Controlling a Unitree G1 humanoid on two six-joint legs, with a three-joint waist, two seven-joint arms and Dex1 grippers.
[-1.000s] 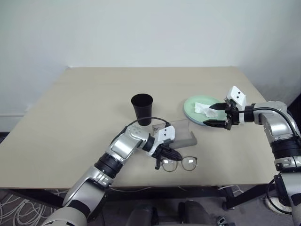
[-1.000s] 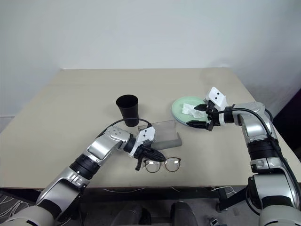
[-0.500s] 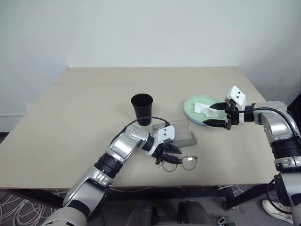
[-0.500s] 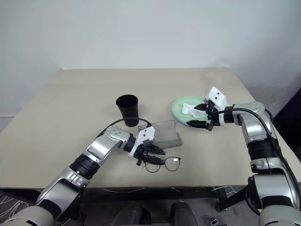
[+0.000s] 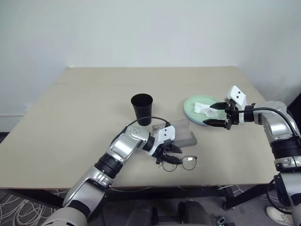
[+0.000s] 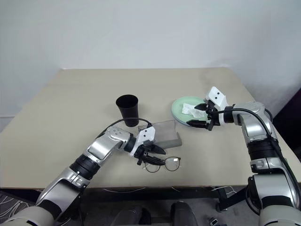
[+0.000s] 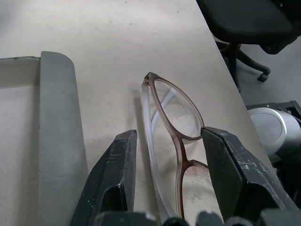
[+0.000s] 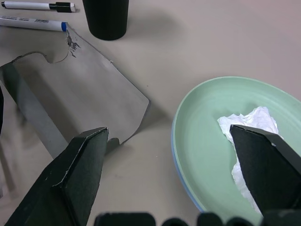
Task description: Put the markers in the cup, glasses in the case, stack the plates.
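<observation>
The glasses (image 7: 174, 127) lie on the table near its front edge, just in front of the case (image 5: 181, 136). My left gripper (image 5: 168, 153) stands open astride them; one fingertip (image 7: 214, 141) touches the frame and the other is apart from it. The grey case has its lid (image 8: 80, 89) open. The black cup (image 5: 142, 108) stands upright behind the case. Two markers (image 8: 37, 6) lie side by side left of the case. My right gripper (image 5: 208, 116) hangs wide open over the near edge of the mint green plate (image 5: 190, 106), which has a light blue rim (image 8: 181, 165) showing under it.
A crumpled white tissue (image 5: 202, 108) rests on the green plate, close to my right gripper's upper finger. The table's front edge (image 5: 188, 184) runs just past the glasses. A dark chair (image 7: 249, 19) stands on the floor beyond that edge.
My left gripper went from shut on the glasses to open, and the glasses dropped to lie flatter on the table. The right arm has kept still.
</observation>
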